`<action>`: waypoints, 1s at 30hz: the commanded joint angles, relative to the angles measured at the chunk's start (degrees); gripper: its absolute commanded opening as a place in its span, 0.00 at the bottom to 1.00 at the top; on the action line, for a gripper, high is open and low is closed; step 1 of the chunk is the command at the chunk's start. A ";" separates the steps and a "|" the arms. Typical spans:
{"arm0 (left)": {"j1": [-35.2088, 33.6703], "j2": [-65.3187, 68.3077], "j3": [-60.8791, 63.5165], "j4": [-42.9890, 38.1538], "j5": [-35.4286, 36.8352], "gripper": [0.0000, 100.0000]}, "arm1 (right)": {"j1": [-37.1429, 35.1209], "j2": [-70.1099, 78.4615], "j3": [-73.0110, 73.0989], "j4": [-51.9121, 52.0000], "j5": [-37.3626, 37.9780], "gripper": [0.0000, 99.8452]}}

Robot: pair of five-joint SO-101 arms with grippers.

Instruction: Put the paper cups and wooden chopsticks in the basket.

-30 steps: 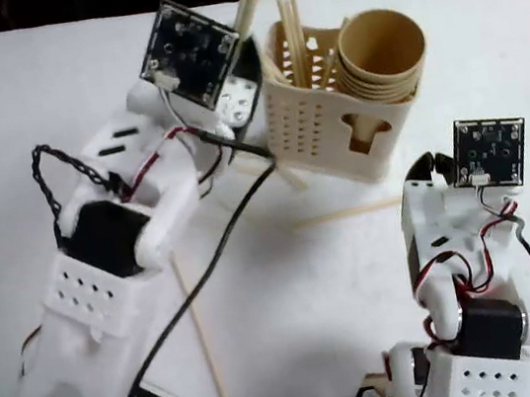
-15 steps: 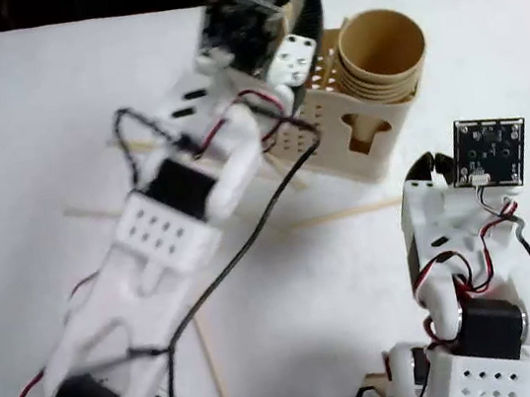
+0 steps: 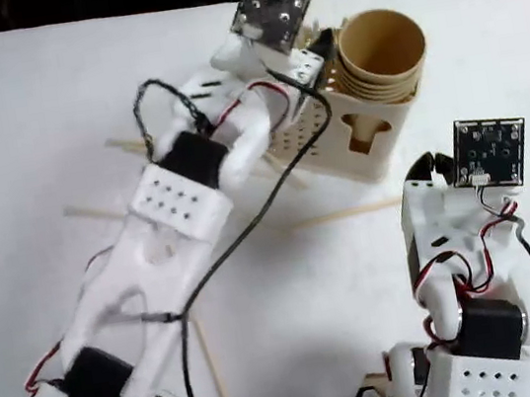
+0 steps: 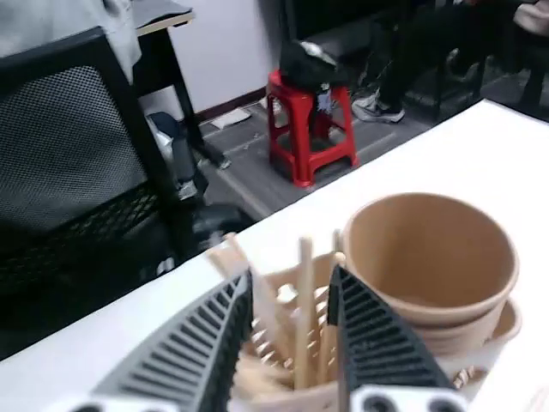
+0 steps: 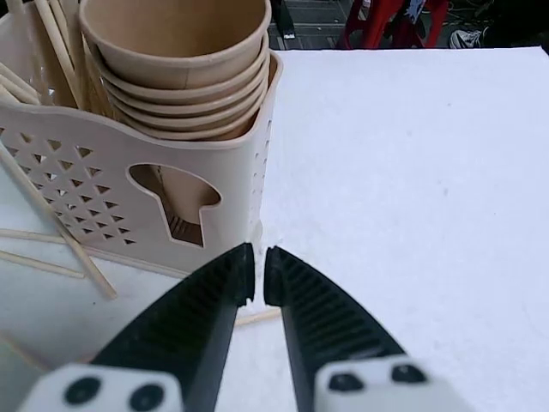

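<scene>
Loose wooden chopsticks [image 3: 214,371] lie on the white surface [image 3: 22,105] at lower left of the high frame, partly hidden under the left arm [image 3: 172,212]. The right claw [image 5: 257,275] sits clenched, empty, before the basket [image 5: 129,146]. Paper cups [image 3: 380,46] stack in the basket, upper centre; the left claw [image 4: 290,300] hangs released over its upright chopsticks [image 4: 304,318]. Beyond: red stool [image 4: 309,129], mesh chair [image 4: 69,172].

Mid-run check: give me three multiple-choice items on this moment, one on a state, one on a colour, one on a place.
1. The right tool is: A gripping a cup; B gripping a chopstick; C holding nothing.
2. The basket is: A cream; B red; C black.
3. The stack of paper cups sits: A beside the basket; B inside the basket; C in the right tool.

Answers: C, nothing lies in its grip; A, its perforated walls are cream; B, the cups stand nested in one end compartment.
</scene>
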 commanded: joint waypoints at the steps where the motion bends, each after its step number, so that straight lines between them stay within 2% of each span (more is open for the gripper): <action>1: -5.41 -9.27 -8.44 15.47 -2.29 0.12 | 0.48 -0.40 -0.44 -0.75 0.18 0.04; 5: -11.74 -17.10 -7.30 24.00 -2.37 0.02 | 0.31 0.04 -0.44 -0.75 1.76 0.04; 8: -15.08 -23.25 -2.90 29.45 -2.37 0.03 | 0.04 0.04 -0.79 1.10 5.27 0.04; 12: -18.15 -31.69 8.09 30.42 -5.71 0.02 | -2.59 0.13 -0.79 2.77 7.74 0.08; 17: -23.43 -44.18 22.86 30.33 -7.65 0.02 | -11.65 0.22 -1.32 7.08 13.01 0.09; 22: -33.27 -55.25 40.00 25.58 -7.21 0.02 | -23.16 6.02 -7.30 14.73 16.35 0.09; 30: -47.16 -68.09 68.40 11.60 -7.12 0.02 | -38.90 29.49 -21.10 21.05 18.73 0.09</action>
